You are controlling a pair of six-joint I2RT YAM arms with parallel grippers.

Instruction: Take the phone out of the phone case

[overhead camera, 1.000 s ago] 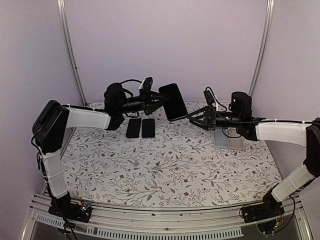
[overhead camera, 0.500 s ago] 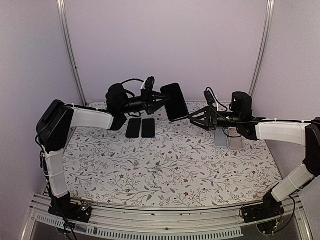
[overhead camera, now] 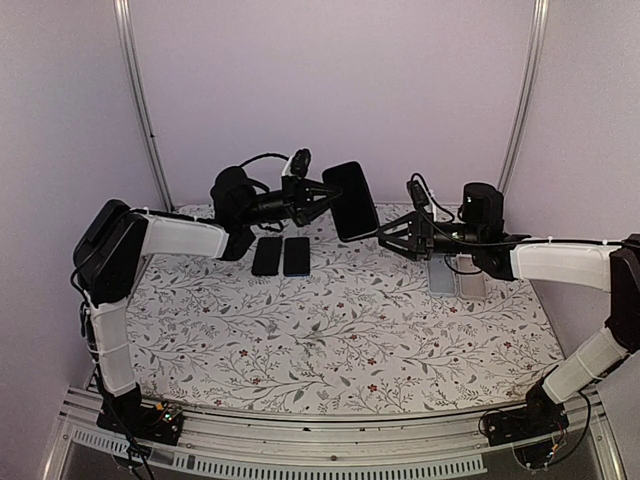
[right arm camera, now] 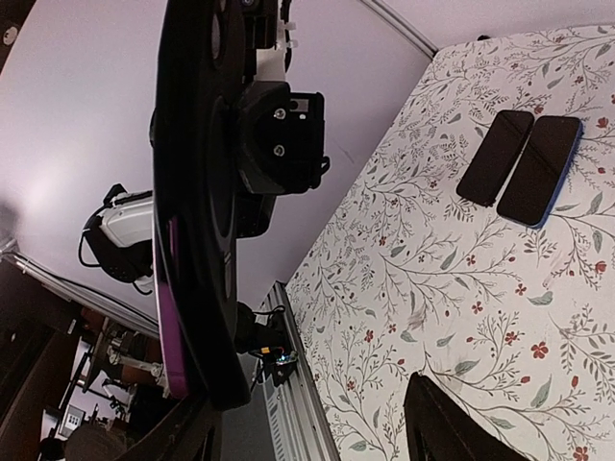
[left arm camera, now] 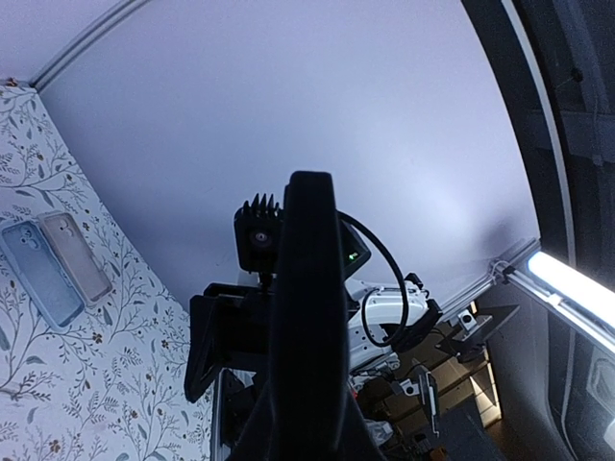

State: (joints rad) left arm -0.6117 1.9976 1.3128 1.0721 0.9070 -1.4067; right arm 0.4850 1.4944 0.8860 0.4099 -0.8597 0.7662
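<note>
The black phone in its dark case (overhead camera: 351, 201), with a purple edge showing in the right wrist view (right arm camera: 192, 192), is held upright in the air at the back middle. My left gripper (overhead camera: 326, 196) is shut on its left edge; in the left wrist view the phone (left arm camera: 307, 317) stands edge-on between the jaws. My right gripper (overhead camera: 386, 233) is open at the phone's lower right corner. In the right wrist view the phone's end lies by the left finger (right arm camera: 187, 432), and the right finger (right arm camera: 452, 423) is well apart from it.
Two bare phones, black (overhead camera: 267, 255) and blue (overhead camera: 297, 255), lie on the floral cloth under the left arm. Two empty cases (overhead camera: 441, 275) (overhead camera: 471, 281) lie under the right arm. A purple back wall and metal frame posts (overhead camera: 140, 100) stand close behind.
The left gripper has lifted the phone slightly up and to the right. The right gripper has kept its place near the phone's lower corner and stays open.
</note>
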